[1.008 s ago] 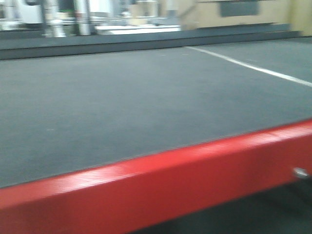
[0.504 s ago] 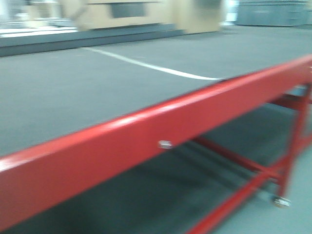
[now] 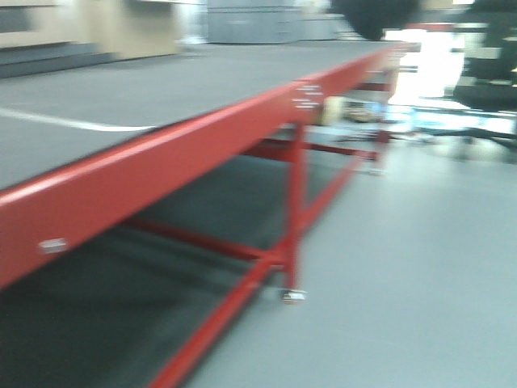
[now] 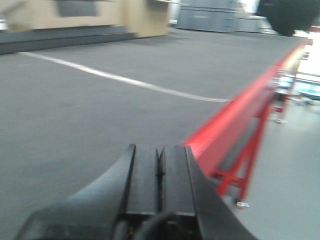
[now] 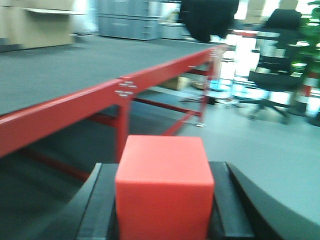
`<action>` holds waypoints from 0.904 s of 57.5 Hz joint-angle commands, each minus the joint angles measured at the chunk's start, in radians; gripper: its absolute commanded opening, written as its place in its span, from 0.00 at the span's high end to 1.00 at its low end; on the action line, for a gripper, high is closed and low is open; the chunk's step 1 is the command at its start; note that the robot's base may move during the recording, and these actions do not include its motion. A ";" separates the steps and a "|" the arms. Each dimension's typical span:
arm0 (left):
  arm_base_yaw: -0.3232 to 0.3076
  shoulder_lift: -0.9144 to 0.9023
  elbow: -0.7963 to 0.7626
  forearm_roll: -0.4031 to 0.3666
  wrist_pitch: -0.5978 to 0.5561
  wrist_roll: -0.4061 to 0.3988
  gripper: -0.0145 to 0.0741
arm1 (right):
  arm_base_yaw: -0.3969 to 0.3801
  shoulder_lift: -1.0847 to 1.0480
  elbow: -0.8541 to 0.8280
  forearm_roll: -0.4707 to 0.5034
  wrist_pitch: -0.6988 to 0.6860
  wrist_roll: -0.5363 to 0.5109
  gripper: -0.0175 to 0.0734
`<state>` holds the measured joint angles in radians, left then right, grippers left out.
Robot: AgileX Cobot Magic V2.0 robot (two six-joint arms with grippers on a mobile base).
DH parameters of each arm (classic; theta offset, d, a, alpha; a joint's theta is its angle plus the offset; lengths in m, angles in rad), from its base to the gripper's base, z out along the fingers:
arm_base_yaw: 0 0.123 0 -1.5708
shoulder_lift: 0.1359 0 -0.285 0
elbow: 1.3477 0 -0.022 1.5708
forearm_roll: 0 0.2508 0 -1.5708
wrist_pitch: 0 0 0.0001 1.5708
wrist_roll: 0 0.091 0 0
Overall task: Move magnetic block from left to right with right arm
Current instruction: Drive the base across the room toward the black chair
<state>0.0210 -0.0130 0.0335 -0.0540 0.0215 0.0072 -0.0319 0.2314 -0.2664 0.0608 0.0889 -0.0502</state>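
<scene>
**Red cube gripped, table lying to the left**

Red and glossy, the magnetic block point(image 5: 165, 192) fills the lower centre of the right wrist view, clamped between the dark fingers of the right tool point(image 5: 164, 172). The left tool point(image 4: 159, 172) is clenched on nothing. The block should probably travel level over the grey table point(image 5: 50, 70) and sit flat before release. Mind the red rim point(image 5: 75, 107) at left. An office chair point(image 5: 272, 75), upper right, stands well apart.

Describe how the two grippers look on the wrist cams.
Left gripper: two flat matte-black fingers with squared tips, flanked by curved dark-grey shoulders. A dark loop at the base may be a cable. Right gripper: the same black, with thick blocky fingers and a curved dark housing outside them. Both are blurred, and no markings show.
</scene>
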 commanded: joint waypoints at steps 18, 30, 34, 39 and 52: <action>0.000 -0.013 0.007 -0.003 -0.078 -0.007 0.98 | -0.007 0.006 -0.029 0.000 -0.089 -0.005 0.53; 0.000 -0.013 0.007 -0.003 -0.078 -0.007 0.98 | -0.007 0.006 -0.029 0.000 -0.089 -0.005 0.53; 0.000 -0.013 0.007 -0.003 -0.078 -0.007 0.98 | -0.007 0.006 -0.029 0.000 -0.089 -0.005 0.53; 0.000 -0.013 0.007 -0.003 -0.078 -0.007 0.98 | -0.007 0.006 -0.029 0.000 -0.089 -0.005 0.53; 0.000 -0.013 0.007 -0.003 -0.078 -0.007 0.98 | -0.007 0.006 -0.029 0.000 -0.089 -0.005 0.53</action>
<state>0.0210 -0.0130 0.0335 -0.0540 0.0215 0.0072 -0.0343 0.2298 -0.2664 0.0608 0.0889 -0.0502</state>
